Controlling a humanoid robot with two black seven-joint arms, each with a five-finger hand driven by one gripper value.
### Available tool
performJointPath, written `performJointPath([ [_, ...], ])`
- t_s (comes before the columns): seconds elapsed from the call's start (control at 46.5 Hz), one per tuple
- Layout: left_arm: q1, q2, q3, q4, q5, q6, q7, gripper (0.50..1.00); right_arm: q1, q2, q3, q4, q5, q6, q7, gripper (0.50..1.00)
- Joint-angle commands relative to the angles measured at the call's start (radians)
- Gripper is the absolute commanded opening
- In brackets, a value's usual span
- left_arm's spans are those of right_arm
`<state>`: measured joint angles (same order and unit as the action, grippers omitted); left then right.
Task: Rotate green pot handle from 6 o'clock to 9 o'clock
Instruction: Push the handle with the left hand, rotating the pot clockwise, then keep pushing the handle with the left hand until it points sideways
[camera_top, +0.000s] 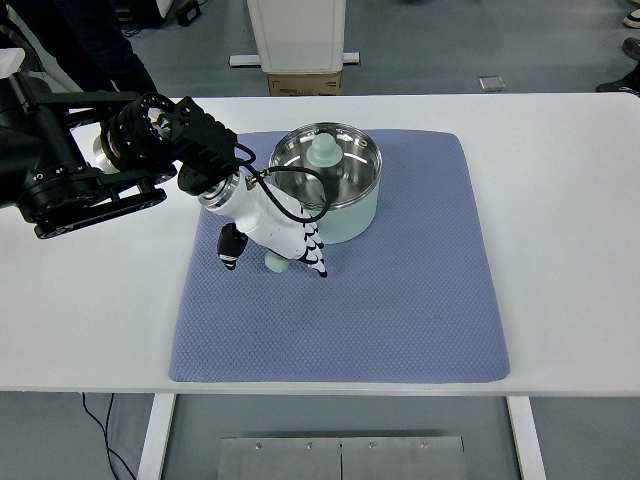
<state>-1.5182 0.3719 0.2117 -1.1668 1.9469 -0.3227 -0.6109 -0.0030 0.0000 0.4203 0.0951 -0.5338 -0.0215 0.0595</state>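
The left hand (272, 240) is closing its fingers around the handle (275, 262) of the green pot (345, 215), near the pot's front-left side. To turn it well, it should be keeping a firm grip and sweeping leftward, letting the pot pivot on the blue mat (400, 300).

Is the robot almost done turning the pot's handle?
Not yet. The left hand has reached the green pot on the blue mat, and its fingers sit around the handle. That handle points down and a bit left, near 6 or 7 o'clock. Swinging it to 9 o'clock, straight left, is left to do. Whether the grip is firm, I cannot tell.
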Motion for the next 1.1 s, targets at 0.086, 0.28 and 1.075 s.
performJointPath([
  [0.086, 0.006, 0.001, 0.000, -0.001, 0.001, 0.002, 0.000, 1.000, 0.000, 0.000, 0.000, 0.000, 0.000, 0.000, -0.001, 1.000],
  [0.28, 0.009, 0.002, 0.001, -0.001, 0.004, 0.004, 0.000, 1.000, 0.000, 0.000, 0.000, 0.000, 0.000, 0.000, -0.001, 1.000],
  [1.075, 0.029, 0.076, 0.000, -0.037, -0.014, 0.004, 0.000, 1.000, 0.000, 0.000, 0.000, 0.000, 0.000, 0.000, -0.001, 1.000],
])
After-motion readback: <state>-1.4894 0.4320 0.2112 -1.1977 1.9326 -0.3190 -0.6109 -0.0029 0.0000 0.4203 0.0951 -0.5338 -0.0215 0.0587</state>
